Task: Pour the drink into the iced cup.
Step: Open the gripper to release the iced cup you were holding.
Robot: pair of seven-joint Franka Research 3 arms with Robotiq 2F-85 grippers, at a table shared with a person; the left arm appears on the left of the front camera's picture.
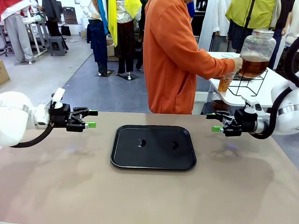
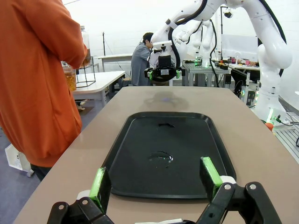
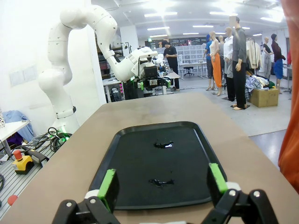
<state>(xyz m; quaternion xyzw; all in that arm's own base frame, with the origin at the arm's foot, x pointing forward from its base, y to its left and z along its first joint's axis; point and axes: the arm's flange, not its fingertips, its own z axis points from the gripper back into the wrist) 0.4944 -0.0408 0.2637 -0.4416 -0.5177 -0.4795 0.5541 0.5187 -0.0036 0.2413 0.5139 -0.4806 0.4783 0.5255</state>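
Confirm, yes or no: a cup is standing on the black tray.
No. The black tray carries just two small wet spots; the person's hand holds the cup at the dispenser.

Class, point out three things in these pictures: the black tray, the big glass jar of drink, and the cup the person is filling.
black tray (image 1: 122,161), front view, bare left part of its floor.
glass jar (image 1: 257,49), front view, clear upper wall.
cup (image 1: 225,84), front view, its amber-filled side.

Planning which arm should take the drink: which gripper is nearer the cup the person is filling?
Right. The right gripper hangs open just below and beside the cup held at the dispenser; the left gripper, also open, is across the tray.
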